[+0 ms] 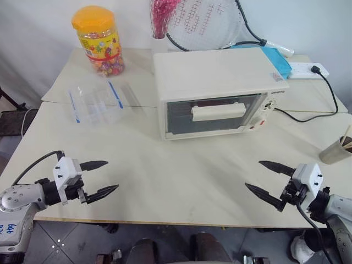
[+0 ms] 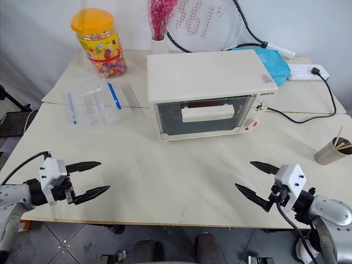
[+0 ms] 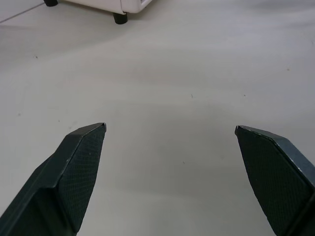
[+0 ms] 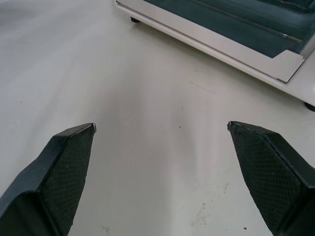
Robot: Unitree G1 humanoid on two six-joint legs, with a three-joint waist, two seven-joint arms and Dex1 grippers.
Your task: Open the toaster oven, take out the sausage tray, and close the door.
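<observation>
Two grippers hover low over the near table (image 1: 181, 181) edge, well apart: left gripper (image 1: 100, 179) and right gripper (image 1: 265, 180), fingers spread wide, holding nothing. Toaster oven (image 1: 217, 91) sits at centre-far, door (image 1: 212, 114) shut, handle (image 1: 218, 111) untouched. Sausage tray not discernible through glass.

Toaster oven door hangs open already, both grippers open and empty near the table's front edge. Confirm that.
Not quite: the door of the toaster oven is shut, as the left eye view shows. The left gripper and right gripper are open and empty.
</observation>
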